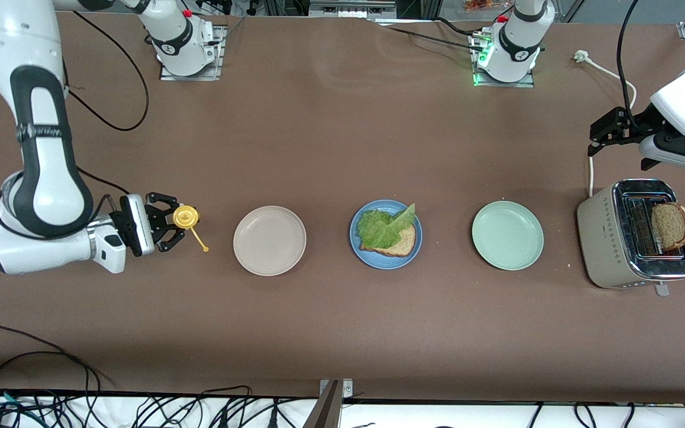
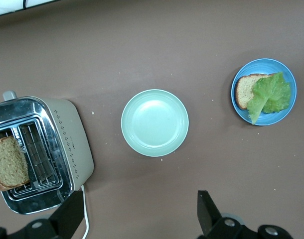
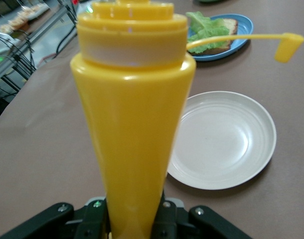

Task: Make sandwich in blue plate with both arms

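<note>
The blue plate (image 1: 385,265) (image 2: 283,114) (image 3: 243,31) lies mid-table. On it rests one slice of brown bread (image 1: 405,241) (image 2: 244,90) (image 3: 227,25), with a ruffled green lettuce leaf (image 1: 380,229) (image 2: 271,92) (image 3: 204,31) on top. A second bread slice (image 1: 670,226) (image 2: 10,162) sticks out of a toaster (image 1: 607,238) (image 2: 68,144) at the left arm's end. My right gripper (image 1: 171,221) (image 3: 134,219) is shut on an upright yellow squeeze bottle (image 1: 185,217) (image 3: 134,124) beside the beige plate, its cap (image 1: 204,248) (image 3: 286,47) hanging on a strap. My left gripper (image 1: 601,135) (image 2: 138,211) hangs open and empty over the table beside the toaster.
A beige plate (image 1: 269,240) (image 3: 227,139) lies between the bottle and the blue plate. A pale green plate (image 1: 507,235) (image 2: 155,122) lies between the blue plate and the toaster. The toaster's white cord (image 1: 590,172) runs under my left gripper. Cables hang along the table's near edge.
</note>
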You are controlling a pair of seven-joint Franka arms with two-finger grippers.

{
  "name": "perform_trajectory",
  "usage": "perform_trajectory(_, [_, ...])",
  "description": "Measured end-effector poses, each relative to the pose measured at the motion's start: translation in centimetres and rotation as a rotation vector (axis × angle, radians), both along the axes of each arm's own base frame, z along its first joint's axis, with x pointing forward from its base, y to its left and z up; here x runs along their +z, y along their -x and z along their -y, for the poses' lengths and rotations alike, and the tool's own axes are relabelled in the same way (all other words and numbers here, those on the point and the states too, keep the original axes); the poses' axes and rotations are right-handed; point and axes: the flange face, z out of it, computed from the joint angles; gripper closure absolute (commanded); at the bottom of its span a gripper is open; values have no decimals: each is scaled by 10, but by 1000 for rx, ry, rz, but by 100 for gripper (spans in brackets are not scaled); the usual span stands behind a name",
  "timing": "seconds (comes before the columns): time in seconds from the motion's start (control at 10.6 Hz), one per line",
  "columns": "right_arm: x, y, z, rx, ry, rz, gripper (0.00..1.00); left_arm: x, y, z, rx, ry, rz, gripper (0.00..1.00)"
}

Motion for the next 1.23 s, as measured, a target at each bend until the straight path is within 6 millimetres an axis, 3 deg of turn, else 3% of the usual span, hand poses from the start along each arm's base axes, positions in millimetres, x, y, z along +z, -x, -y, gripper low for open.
perform_trajectory(0.28, [-68,4,10,49,-127,-4,100,0,0,0,0,0,1,0])
perform_trajectory(0.76, [-109,-9,10,94,-172,75,100,1,0,1,-2,0,1,0])
perform_trajectory(1.13, [-158,-13,13,119,-221,107,100,1,0,1,-2,0,2,0])
perform_trajectory(1.23, [-168,-11,13,119,-236,104,84,1,0,1,-2,0,2,0])
